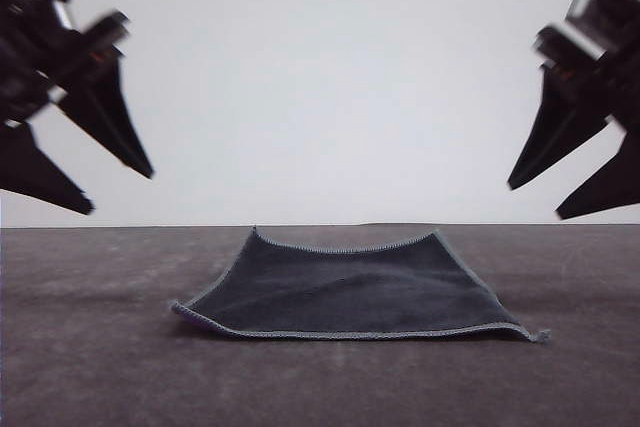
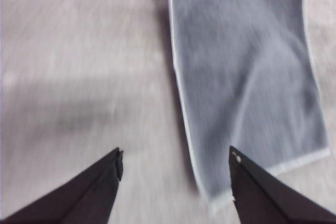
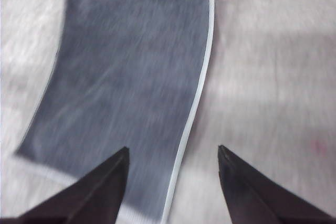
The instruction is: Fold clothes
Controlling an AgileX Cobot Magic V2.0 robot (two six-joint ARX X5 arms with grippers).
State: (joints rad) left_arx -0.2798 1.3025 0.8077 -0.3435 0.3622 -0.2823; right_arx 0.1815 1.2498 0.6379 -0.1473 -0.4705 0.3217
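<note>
Grey cloth spread flat on the worktop, both grippers raised and empty.

The cloth [image 1: 355, 287] lies unfolded, dark charcoal side up, near the middle of the worktop [image 1: 90, 367], its light stitched edge showing all round and a sliver of purple at its near left corner. The left gripper [image 1: 122, 190] hangs above the worktop's left side, fingers spread wide, holding nothing. The right gripper [image 1: 533, 201] hangs above the right side, likewise spread wide and empty. Neither touches the cloth.
</note>
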